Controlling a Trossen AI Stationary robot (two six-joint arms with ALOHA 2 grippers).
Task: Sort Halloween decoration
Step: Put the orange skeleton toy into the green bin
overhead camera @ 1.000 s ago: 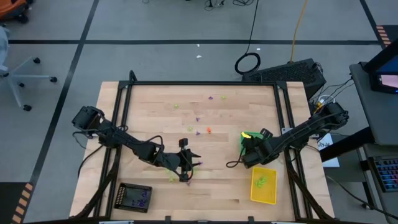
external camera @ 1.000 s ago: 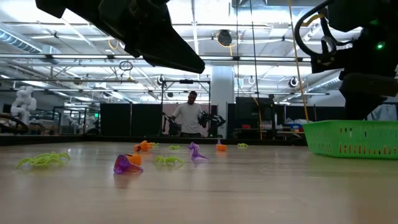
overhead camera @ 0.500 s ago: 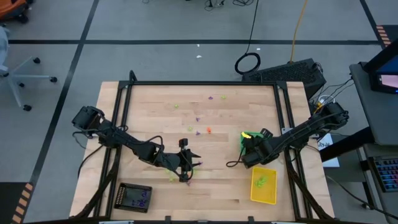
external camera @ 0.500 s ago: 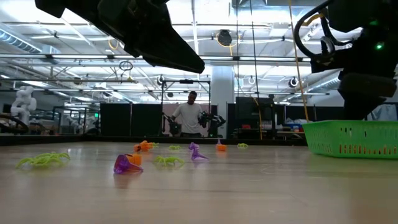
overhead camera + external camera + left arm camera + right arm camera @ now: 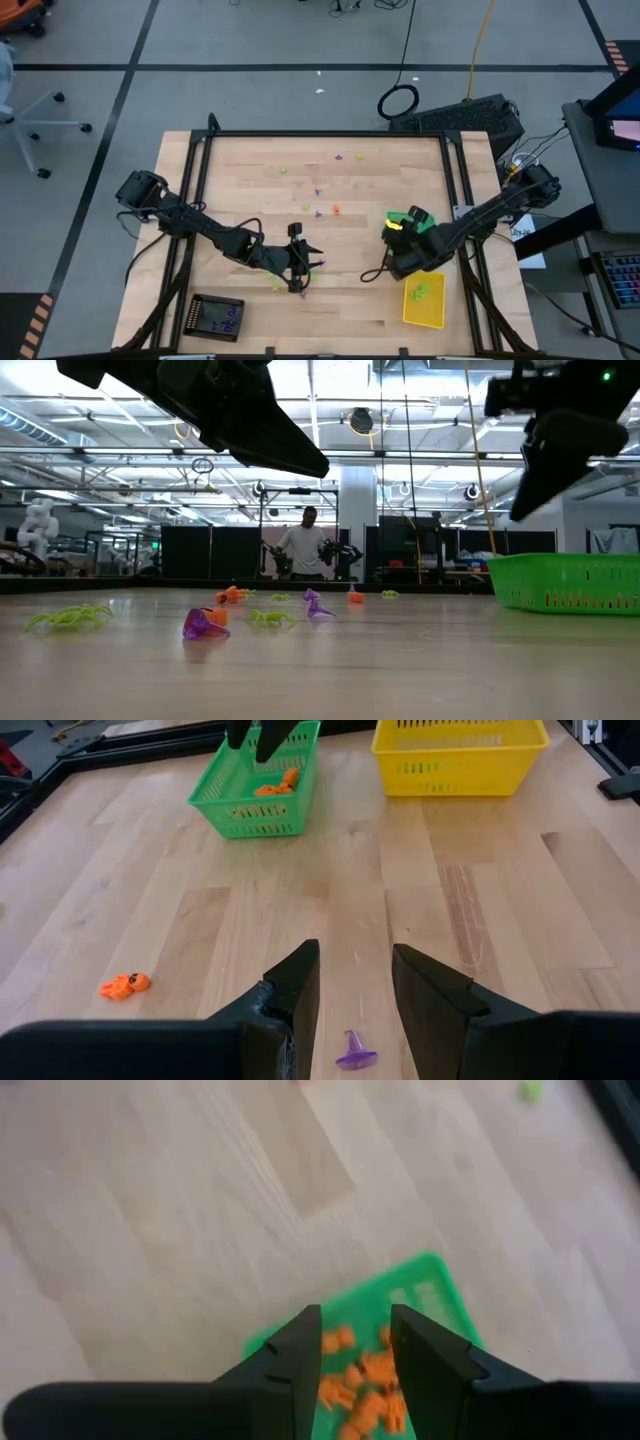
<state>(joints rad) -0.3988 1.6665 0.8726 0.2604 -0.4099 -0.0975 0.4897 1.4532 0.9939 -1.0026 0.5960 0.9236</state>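
Wooden surface (image 5: 400, 670) fills foreground. Purple trinket (image 5: 203, 624) nearest, orange piece just behind it. Lime green trinket (image 5: 70, 617) far left; another lime green one (image 5: 272, 618) and second purple (image 5: 318, 606) mid-surface. Orange bits (image 5: 232, 595) farther back. Green tray (image 5: 565, 582) at right edge. Dark arm (image 5: 200, 405) overhead upper left; right hand (image 5: 545, 445) raised above tray. Person (image 5: 304, 546) stands in room behind.

My two arms (image 5: 215, 238) are dark and jointed, trailing black cables. My fingers (image 5: 292, 995) are matte black, blunt, angular wedges.
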